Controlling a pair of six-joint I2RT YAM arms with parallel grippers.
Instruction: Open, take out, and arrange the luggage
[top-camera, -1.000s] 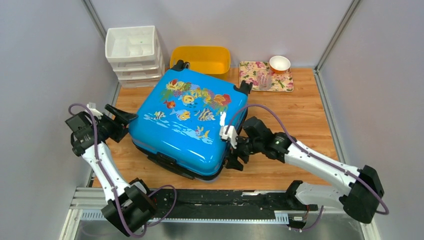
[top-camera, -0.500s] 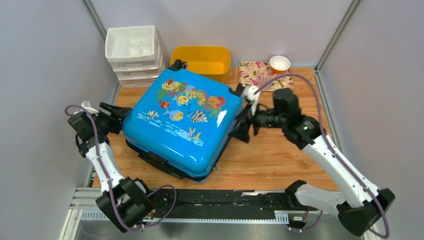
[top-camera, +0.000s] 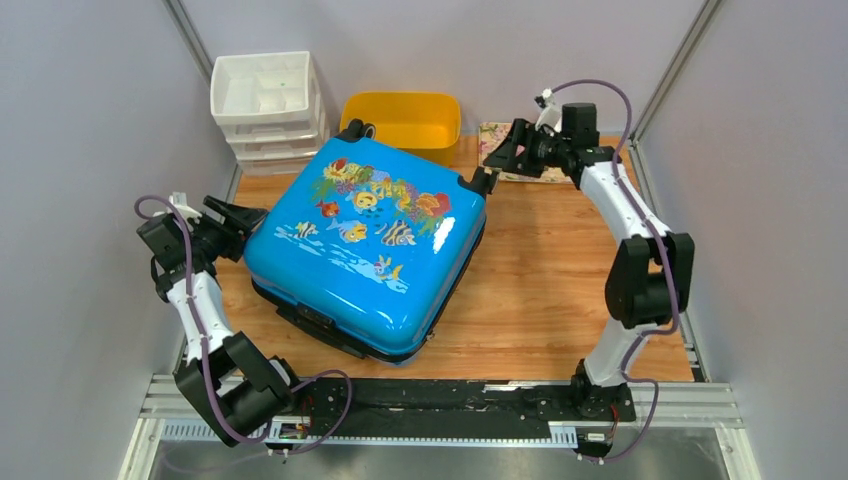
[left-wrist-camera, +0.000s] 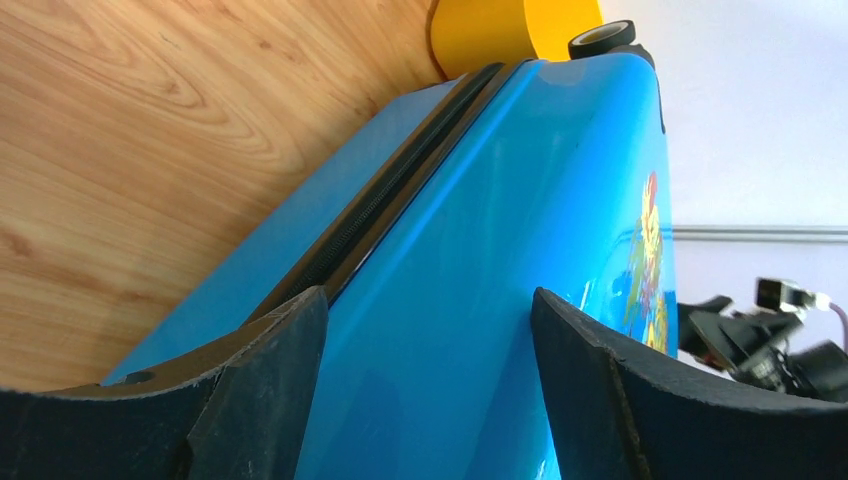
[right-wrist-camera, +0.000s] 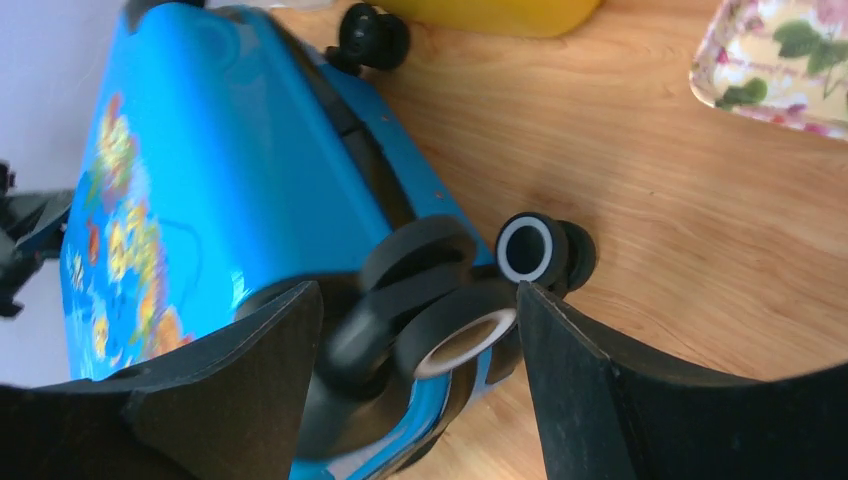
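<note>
Top external: closed luggage (top-camera: 365, 250), inside unseen; left fingers (left-wrist-camera: 250, 400) and right fingers (right-wrist-camera: 600, 400) spread apart

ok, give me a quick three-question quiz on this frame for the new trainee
1. True or false: the luggage is lying open.
2. The right gripper is: A at the luggage's wheels; B over the middle of its lid; C at its near handle.
3. Fill in: the tub behind the luggage is ___.
Key: 1 false; 2 A; 3 yellow.
</note>
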